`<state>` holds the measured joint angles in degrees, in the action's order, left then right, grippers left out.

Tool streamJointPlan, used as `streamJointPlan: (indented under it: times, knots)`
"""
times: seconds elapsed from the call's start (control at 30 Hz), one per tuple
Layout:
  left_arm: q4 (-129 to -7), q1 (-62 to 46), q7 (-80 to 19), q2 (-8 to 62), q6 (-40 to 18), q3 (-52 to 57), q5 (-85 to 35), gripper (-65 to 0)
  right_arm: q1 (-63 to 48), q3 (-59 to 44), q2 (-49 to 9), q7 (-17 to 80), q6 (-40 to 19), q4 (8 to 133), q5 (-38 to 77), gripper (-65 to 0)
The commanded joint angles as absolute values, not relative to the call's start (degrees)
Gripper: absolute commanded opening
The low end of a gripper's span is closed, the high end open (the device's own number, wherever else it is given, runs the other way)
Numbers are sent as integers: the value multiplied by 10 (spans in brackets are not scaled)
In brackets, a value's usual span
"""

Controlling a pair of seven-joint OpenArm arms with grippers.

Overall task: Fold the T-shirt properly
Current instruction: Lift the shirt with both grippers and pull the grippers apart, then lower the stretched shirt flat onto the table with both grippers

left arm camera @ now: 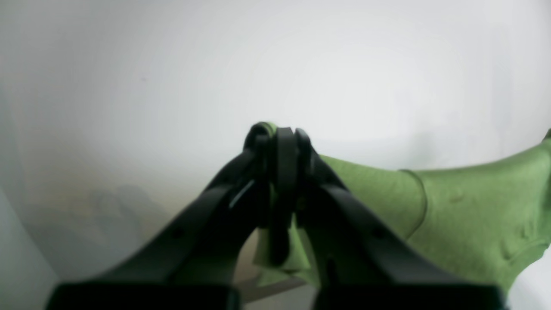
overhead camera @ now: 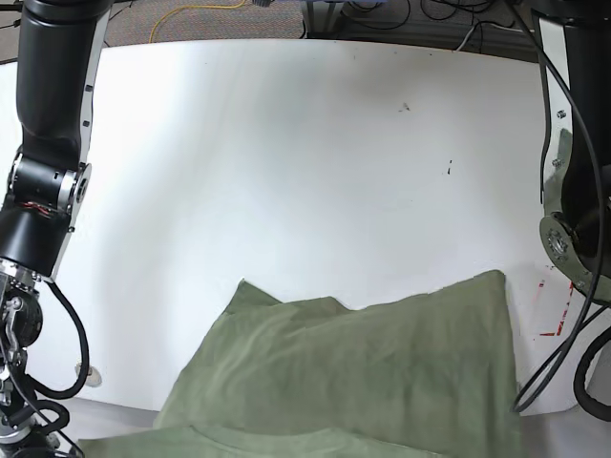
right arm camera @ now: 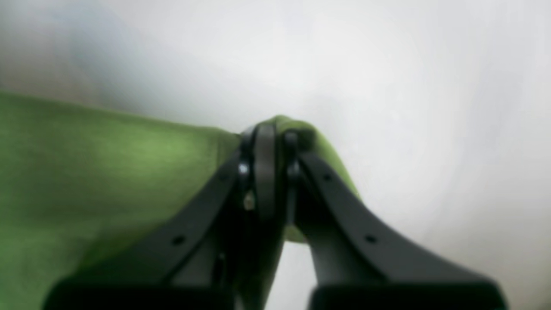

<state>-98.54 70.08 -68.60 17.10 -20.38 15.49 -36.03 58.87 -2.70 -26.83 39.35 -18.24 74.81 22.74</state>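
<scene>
White tabletop [overhead camera: 315,143] fills most of my overhead view, bare apart from a few small dark specks, and the olive-green T-shirt [overhead camera: 363,382] hangs held up over its near edge, its lower part running off the bottom of the picture toward me. From what shows, its long axis runs side to side, roughly parallel to that near edge, with 1 corner peaking toward the base view's left and another higher up on its right. Both of my arms [overhead camera: 48,143] stand at the table's 2 sides, and their grippers drop out of the overhead view, so I go by the wrist cameras. My left gripper [left arm camera: 282,133] has its jaws pinched tight on a fold of the T-shirt [left arm camera: 473,206], and the cloth stretches away from it toward that view's right, where a seam crosses it. My right gripper [right arm camera: 271,129] is likewise clamped on the T-shirt [right arm camera: 107,172], the cloth spreading off to that view's left. I judge the garment hangs between my 2 grips, neither arm nearer than the other, so the next move should carry both held points away from me together, across the short axis.
</scene>
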Motion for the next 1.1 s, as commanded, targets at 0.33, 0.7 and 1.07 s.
streamJointPlan:
  times: [0.33, 0.7, 1.07]
  knots:
    - [-1069, 520, -683, 170, -203, 152, -420, -650, 424, -72, -301, 388, -181, 846, 228, -648]
    - [-1113, 315, -684, 172, -203, 152, -473, -650, 233, -159, -273, 399, -181, 930, 228, -648]
    - [-1144, 137, -684, 174, -203, 155, -494, -650, 87, -183, -225, 399, -181, 983, 227, -648]
